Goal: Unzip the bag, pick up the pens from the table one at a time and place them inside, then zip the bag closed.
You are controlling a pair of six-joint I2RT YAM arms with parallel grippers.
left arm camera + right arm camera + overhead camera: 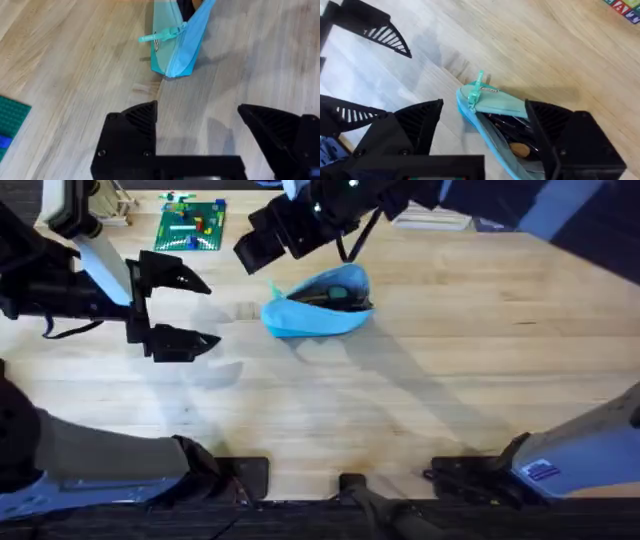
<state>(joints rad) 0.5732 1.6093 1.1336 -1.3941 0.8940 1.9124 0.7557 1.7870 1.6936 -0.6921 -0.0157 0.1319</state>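
A: What is lying across the whole overhead frame?

B: The tabletop [450,400], light plank wood. The two arms are reaching over it. The left claw [185,308] is hanging at the left centre of the overhead frame, its black fingers spread wide apart and holding nothing.

A: And the right one?

B: The right claw [262,242] is sitting in the upper middle of the overhead frame, just up and left of the bag. In its own wrist view its fingers [420,120] are standing apart, straddling the bag's end without clamping it.

A: Where is the bag lying?

B: The light blue bag [318,302] is resting on the tabletop a little above the centre of the overhead frame, its zipper gaping open. Dark pens [512,131] are showing inside the opening.

A: Anything smaller?

B: A green building-block baseplate [190,226] is lying at the upper left of the overhead frame, and the bag's turquoise zipper pull [161,35] is sticking out from its left end.
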